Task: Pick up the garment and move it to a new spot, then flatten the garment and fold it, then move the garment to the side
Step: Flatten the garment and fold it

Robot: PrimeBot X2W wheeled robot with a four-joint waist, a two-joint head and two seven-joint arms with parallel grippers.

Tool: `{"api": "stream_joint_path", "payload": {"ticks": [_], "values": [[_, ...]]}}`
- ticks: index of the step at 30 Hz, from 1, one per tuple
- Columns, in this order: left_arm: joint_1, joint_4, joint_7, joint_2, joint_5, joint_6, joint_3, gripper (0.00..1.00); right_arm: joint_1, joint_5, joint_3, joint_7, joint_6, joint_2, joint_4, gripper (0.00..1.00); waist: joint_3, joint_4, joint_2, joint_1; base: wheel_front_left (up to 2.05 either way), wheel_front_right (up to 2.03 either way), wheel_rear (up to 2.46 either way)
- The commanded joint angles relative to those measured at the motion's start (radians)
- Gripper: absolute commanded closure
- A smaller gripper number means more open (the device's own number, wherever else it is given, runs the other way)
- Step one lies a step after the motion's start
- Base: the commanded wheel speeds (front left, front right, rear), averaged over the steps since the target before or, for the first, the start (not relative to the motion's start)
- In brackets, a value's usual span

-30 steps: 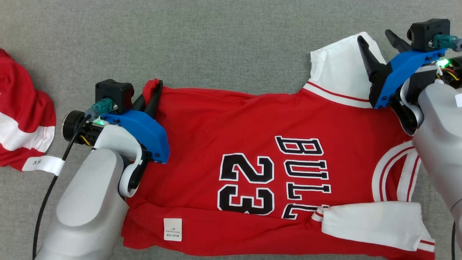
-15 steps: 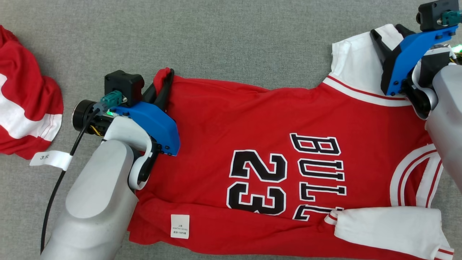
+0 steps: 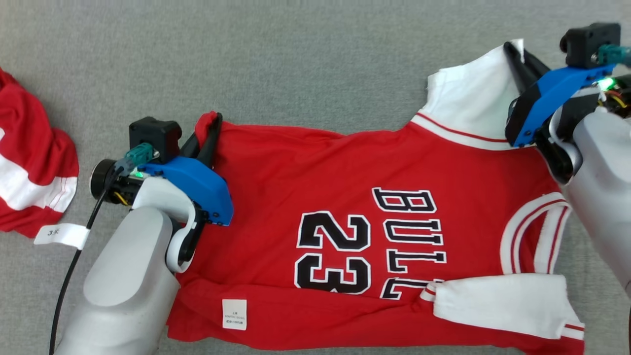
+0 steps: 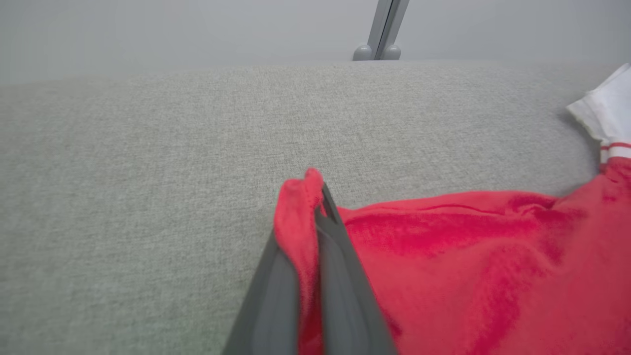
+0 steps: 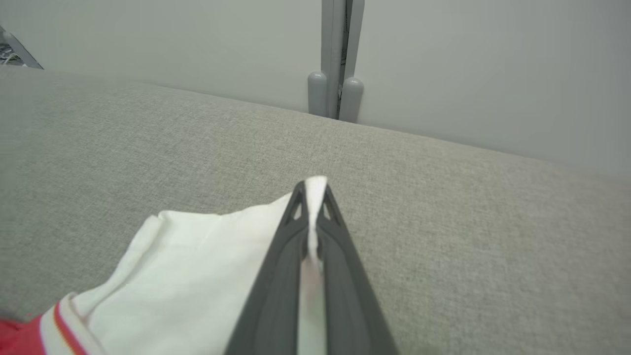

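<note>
Fingers of the left gripper [image 3: 213, 123] pinch the hem corner of the red knit jersey [image 3: 305, 167] at 9 o'clock. The right gripper [image 3: 512, 49] is clamped on its white sleeve [image 3: 463, 98] at 2 o'clock. The jersey lies spread and softly wrinkled across the middle of the coarse grey woven cloth [image 3: 296, 59], its black, white-edged "23" lettering [image 3: 333, 251] facing up.

1. Setting: a robot test lab, not a home.
2. Work surface [image 3: 315, 59]: flat grey woven cloth, edge to edge.
3. Wrist views, 12 o'clock: bare pale wall panels [image 5: 468, 74] meet at a grey post [image 5: 335, 49] with two rounded feet.
4. Head view, 9 o'clock: spare red shirt [image 3: 29, 162] near a hand-marked cable tag [image 3: 61, 235].
5. Head view, 6 o'clock: the garment [image 3: 345, 167] bears a white printed label [image 3: 234, 314].
</note>
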Motion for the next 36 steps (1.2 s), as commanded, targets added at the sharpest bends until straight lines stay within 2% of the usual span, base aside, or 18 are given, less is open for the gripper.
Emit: {"api": "stream_joint_path", "payload": {"ticks": [1,7,15,24,36], "values": [[0.011,0.005,-0.007,0.008,-0.006,0.001,0.007,1.0,0.024,0.01,0.01,-0.019,0.0,-0.006,-0.016,1.0,-0.026,-0.022,0.0,0.0,0.0,0.0,0.0],[0.049,0.028,-0.045,0.019,-0.021,0.007,0.019,1.0,0.111,0.074,0.041,-0.093,0.0,-0.033,-0.115,1.0,-0.087,-0.057,0.0,0.0,0.0,0.0,0.0],[0.129,0.017,-0.112,0.034,-0.034,0.023,0.035,1.0,0.273,0.121,0.041,-0.122,0.0,-0.072,-0.297,1.0,-0.152,-0.091,0.0,0.0,0.0,0.0,0.0],[0.196,0.024,-0.172,0.041,-0.038,0.035,0.034,1.0,0.53,0.082,-0.072,-0.123,0.0,-0.091,-0.533,1.0,-0.188,-0.098,0.0,0.0,0.0,0.0,0.0],[0.295,-0.018,-0.252,0.038,-0.036,0.053,0.026,1.0,0.858,0.016,-0.211,-0.079,0.0,-0.047,-0.759,1.0,-0.224,-0.099,0.0,0.0,0.0,0.0,0.0]]}}
